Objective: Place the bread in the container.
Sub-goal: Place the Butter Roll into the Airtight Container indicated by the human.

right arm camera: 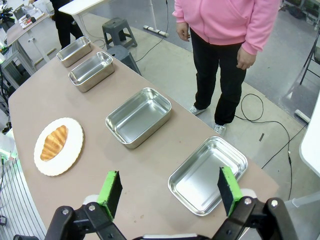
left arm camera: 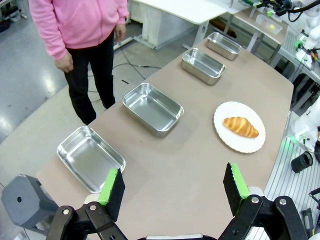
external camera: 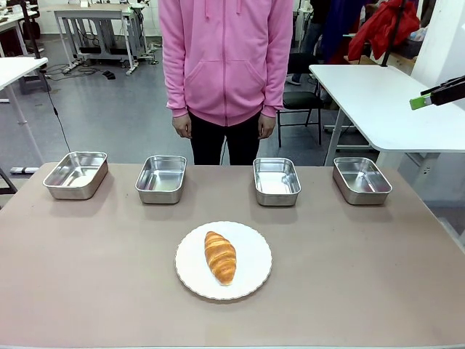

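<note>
The bread, a golden-brown croissant (external camera: 220, 256), lies on a round white plate (external camera: 251, 247) at the table's near middle. Behind it stand several shiny steel pans in a row; I cannot tell which one is the container (external camera: 276, 181). In the left wrist view my left gripper (left arm camera: 173, 181) hangs open and empty high over the table's left end, with the croissant (left arm camera: 240, 126) far ahead. In the right wrist view my right gripper (right arm camera: 170, 187) is open and empty above the right end pan (right arm camera: 207, 175), and the croissant (right arm camera: 53, 142) lies far off. Its tip (external camera: 420, 101) shows at the right edge of the front view.
A person in a pink hoodie (external camera: 225, 65) stands at the table's far side, hands hanging at the sides. All the pans look empty. Bare tabletop (external camera: 87, 276) lies left and right of the plate. A white table (external camera: 378, 102) stands beyond the right corner.
</note>
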Controlling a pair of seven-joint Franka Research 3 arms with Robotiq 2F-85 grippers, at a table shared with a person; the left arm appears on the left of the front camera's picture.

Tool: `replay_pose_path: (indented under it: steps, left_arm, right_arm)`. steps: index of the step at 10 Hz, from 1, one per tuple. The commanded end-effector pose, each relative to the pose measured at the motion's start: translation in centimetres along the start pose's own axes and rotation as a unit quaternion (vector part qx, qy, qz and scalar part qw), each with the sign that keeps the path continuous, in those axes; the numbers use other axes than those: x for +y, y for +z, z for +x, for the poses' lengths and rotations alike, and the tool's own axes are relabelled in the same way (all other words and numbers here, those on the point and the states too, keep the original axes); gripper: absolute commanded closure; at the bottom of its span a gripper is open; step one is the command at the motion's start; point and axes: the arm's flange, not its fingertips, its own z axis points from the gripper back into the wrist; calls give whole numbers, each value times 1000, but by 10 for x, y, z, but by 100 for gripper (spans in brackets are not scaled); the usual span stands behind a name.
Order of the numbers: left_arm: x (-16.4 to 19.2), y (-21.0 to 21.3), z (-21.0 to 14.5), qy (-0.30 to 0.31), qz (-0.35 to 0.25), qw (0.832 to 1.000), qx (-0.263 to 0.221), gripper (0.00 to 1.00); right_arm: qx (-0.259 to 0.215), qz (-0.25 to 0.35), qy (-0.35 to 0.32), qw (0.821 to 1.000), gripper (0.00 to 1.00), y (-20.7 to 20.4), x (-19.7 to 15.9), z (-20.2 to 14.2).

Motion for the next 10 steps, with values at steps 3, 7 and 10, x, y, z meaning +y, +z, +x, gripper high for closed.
replay_pose_path:
  steps: [3, 7, 10]
  left_arm:
    - [-1, 0, 1, -2, 0, 1000, -2, 0]
    - [-1, 0, 1, -2, 0, 1000, -2, 0]
    - [-1, 0, 1, -2, 0, 1000, -2, 0]
  right_arm:
    - [-1, 1, 1, 1000, 0, -1, 1, 0]
    - [-1, 1, 1, 1000, 0, -1, 1, 0]
    - [-1, 1, 1, 1000, 0, -1, 1, 0]
